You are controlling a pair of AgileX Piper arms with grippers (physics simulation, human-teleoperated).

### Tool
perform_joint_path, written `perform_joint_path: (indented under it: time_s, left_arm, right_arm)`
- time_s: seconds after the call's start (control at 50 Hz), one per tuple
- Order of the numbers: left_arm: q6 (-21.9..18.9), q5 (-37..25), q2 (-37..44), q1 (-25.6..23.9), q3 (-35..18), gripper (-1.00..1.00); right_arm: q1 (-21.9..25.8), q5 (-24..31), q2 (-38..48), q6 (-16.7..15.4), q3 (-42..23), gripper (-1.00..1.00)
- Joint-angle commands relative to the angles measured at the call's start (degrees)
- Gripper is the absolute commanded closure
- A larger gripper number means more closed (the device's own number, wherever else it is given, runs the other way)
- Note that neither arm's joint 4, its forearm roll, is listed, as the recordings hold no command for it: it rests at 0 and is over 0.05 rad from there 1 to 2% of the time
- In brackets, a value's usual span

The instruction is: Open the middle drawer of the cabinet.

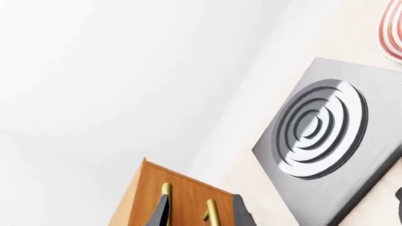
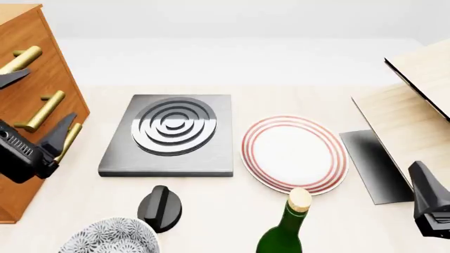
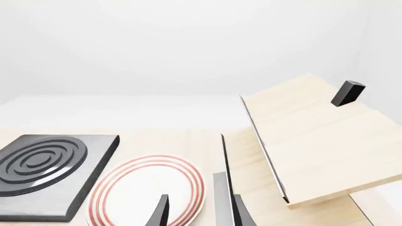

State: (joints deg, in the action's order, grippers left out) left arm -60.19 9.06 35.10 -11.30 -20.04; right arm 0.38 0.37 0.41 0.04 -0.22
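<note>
Cabinet (image 2: 31, 113) stands at the left edge of the bench, orange-brown, its three brass bar handles facing toward the middle. The middle drawer (image 2: 52, 97) is the one whose handle (image 2: 41, 111) sits between the other two; you cannot tell from here whether it is pulled out at all. Your left gripper (image 2: 39, 108) is at that drawer front with its dark fingers parted, one finger (image 2: 12, 78) above the middle handle and the other (image 2: 60, 136) below it, so the jaws straddle the bar without closing on it. In the left wrist view the handle (image 1: 212, 212) lies between the fingertips.

Your right gripper (image 3: 197, 212) hovers near the right edge, fingers apart and holding nothing, to the right of the red-ringed plate (image 2: 294, 153). Beside it the pale wood box (image 2: 414, 110) stands with its lid raised. The grey hob plate (image 2: 170, 134) lies mid-bench, with a black knob (image 2: 159, 209), a green bottle (image 2: 285, 226) and a patterned bowl (image 2: 109, 237) along the near edge.
</note>
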Motion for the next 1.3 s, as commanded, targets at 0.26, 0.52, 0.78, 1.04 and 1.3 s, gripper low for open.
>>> perform_joint_path:
  time_s: [0.26, 0.52, 0.78, 1.04, 1.3]
  left_arm:
    - [-0.55, -2.10, 6.12, 2.48, -2.22, -1.00]
    - [-5.55, 7.11, 10.19, 3.30, 2.58, -1.00]
    - [-8.46, 14.05, 14.92, 4.61, 5.16, -1.00]
    - [-10.94, 19.16, 17.75, 6.36, 8.03, -1.00]
    - [-14.47, 27.55, 22.96, 8.03, 10.28, -1.00]
  right_arm:
    - [-0.09, -0.17, -0.01, -0.01, 0.03, -1.00]
    - [-0.08, -0.18, -0.03, -0.01, 0.03, -1.00]
    - [-0.10, -0.17, -0.01, -0.01, 0.03, -1.00]
    - [-0.09, -0.17, 0.00, -0.01, 0.03, -1.00]
    - [-0.10, -0.17, -0.01, 0.00, 0.03, -1.00]
